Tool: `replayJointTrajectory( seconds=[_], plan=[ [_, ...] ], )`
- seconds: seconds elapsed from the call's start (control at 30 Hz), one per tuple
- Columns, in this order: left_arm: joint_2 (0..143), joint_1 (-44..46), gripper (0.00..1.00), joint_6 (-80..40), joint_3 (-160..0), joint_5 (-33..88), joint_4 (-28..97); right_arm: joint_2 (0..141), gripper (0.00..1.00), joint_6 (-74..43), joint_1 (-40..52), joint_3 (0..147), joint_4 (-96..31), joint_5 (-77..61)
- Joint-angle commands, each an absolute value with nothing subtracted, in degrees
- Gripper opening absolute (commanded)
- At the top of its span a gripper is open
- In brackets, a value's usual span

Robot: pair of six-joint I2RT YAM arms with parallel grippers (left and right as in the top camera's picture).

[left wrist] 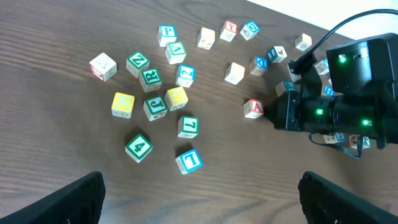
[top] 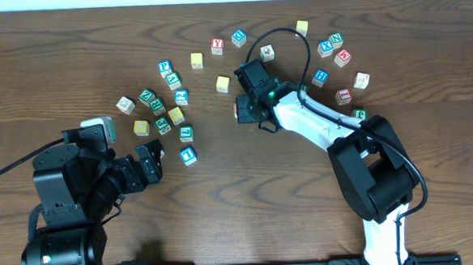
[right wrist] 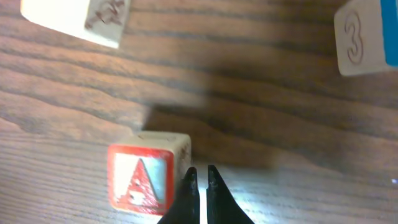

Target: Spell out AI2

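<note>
Wooden and small, the A cube (right wrist: 146, 177) sits flat on the table (top: 248, 197) with its red letter up, near the middle and apart from the scattered blocks on either side. The right gripper (right wrist: 200, 177) is closed on nothing, its tips low at the cube's right side; touching or just beside, I cannot tell. The left gripper (left wrist: 200, 186) hangs wide open and empty, well back from the blocks. The I cube and the 2 cube I cannot pick out for sure among the rest. I judge the A cube light, rigid and not fragile, with smooth painted faces that will probably skate on the wood if nudged. It is best taken on 2 opposite flat sides, centred and square to the faces, since a corner grip would likely twist it
</note>
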State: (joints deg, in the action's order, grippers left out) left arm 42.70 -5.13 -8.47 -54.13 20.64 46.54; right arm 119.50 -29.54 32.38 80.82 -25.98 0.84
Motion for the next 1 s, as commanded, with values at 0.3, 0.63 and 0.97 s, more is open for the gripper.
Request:
replayJointTrajectory(
  seconds=[0.3,0.63,0.97],
  plan=[
    [42.65,-5.06,0.98,-7.31,-54.92,20.05,46.7,99.68,0.14,-23.79,22.83,80.55,-38.37,3.09],
    [42.65,-5.06,0.98,-7.31,-54.92,20.05,46.7,95.29,0.27,-12.58,6.85,80.55,-50.72,-3.33],
    [42.65,-5.06,0.98,-7.31,-54.92,20.05,46.7,97.06,0.36,-3.53,2.94,80.55,-50.06,-3.95]
  ],
)
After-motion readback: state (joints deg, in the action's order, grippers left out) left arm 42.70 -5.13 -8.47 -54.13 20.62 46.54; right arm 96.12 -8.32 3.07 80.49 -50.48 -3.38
